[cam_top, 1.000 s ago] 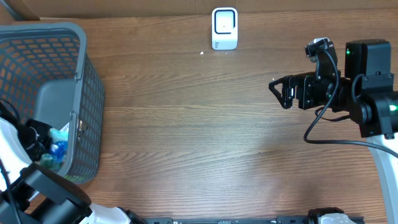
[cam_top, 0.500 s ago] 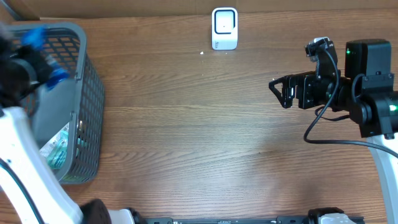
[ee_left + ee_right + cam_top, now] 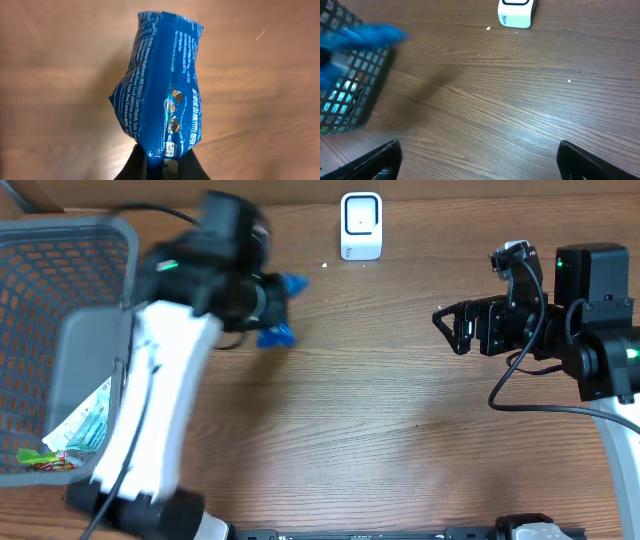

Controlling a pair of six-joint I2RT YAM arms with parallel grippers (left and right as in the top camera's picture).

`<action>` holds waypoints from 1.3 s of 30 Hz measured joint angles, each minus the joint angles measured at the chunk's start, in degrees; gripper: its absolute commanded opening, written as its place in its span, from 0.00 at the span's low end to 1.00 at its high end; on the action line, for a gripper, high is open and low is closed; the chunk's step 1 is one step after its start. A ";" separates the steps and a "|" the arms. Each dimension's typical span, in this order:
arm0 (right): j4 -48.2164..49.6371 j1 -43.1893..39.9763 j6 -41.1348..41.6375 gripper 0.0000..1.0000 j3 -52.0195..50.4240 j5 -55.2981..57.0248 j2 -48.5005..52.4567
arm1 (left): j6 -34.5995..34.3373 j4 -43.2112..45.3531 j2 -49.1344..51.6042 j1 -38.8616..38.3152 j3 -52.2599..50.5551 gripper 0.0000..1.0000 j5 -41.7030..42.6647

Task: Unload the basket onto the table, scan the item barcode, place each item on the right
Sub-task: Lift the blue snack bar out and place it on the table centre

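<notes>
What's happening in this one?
The left gripper is shut on the end of a blue packet and holds it over the table, between the basket and the white scanner. The packet is not yet at the scanner. More packets lie in the basket. The right gripper is open and holds nothing, off to the right side.

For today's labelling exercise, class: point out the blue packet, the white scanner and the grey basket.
blue packet (image 3: 160,85): left wrist view, printed face.
white scanner (image 3: 361,225): overhead view, top face.
grey basket (image 3: 70,226): overhead view, far rim.
</notes>
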 measured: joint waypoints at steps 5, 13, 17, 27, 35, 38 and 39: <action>-0.57 0.00 -0.02 0.99 0.00 0.00 0.72 | -3.39 7.15 8.13 -3.41 -10.12 0.04 -0.96; -0.96 0.00 -0.02 0.99 0.00 0.02 2.62 | -2.23 9.11 17.49 -6.05 -14.95 0.51 0.98; -0.98 0.00 0.00 1.00 0.00 0.00 2.67 | -0.33 2.64 17.46 -5.44 -9.97 0.59 1.90; -1.05 0.00 -0.02 1.00 0.00 0.00 2.67 | 3.28 -13.57 13.70 0.04 28.20 0.99 0.02; -2.36 0.00 0.00 1.00 0.00 0.02 2.67 | 3.23 -14.58 -0.72 17.38 34.25 1.00 -6.45; -2.60 0.00 -0.02 1.00 0.00 0.02 2.67 | 2.93 -14.64 -5.88 27.02 29.81 1.00 -7.72; -2.58 0.00 -0.02 1.00 0.00 0.02 2.67 | 2.80 -14.73 -7.34 29.77 27.82 1.00 -8.02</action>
